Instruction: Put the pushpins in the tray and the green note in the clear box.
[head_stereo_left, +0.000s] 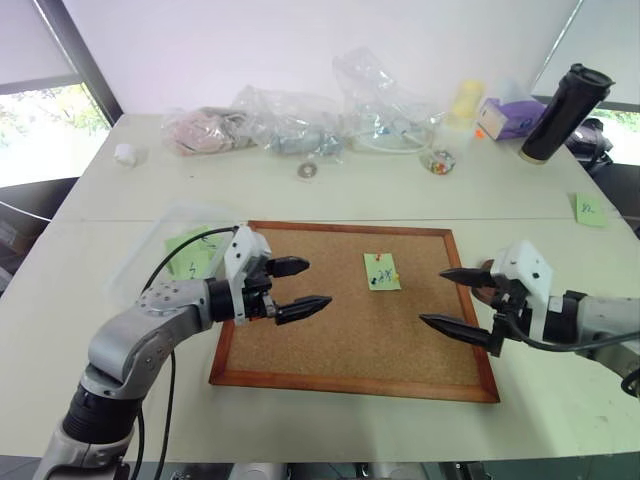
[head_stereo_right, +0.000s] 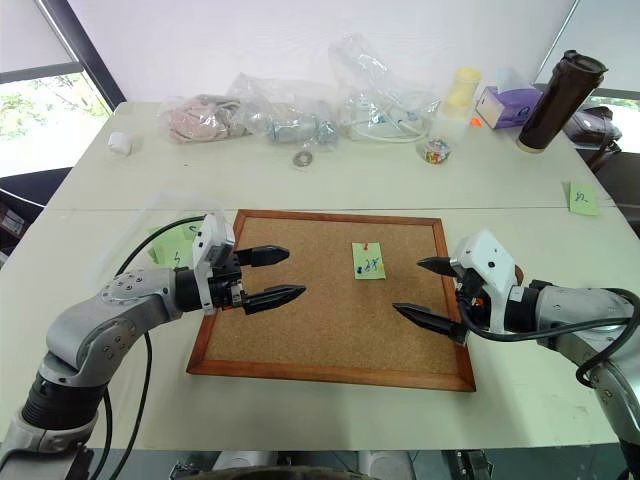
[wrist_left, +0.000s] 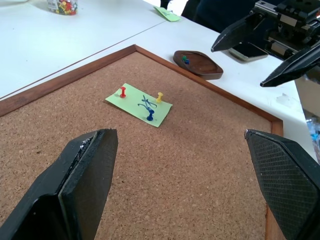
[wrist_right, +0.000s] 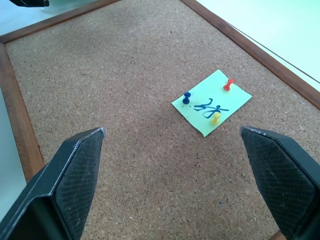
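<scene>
Early going: your green note (wrist_right: 211, 103) sits pinned on the corkboard (head_stereo_left: 330, 350), upper centre of frame.
3 pushpins (wrist_left: 123, 92) hold it; the tray (wrist_left: 198, 64) carries 2 already. Left gripper (head_stereo_left: 300, 285) and right gripper (head_stereo_left: 448, 297): fingers wide, empty.

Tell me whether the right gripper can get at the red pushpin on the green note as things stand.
Probably yes. The right gripper is open over the corkboard, and nothing lies between it and the red pushpin standing in the green note.
</scene>
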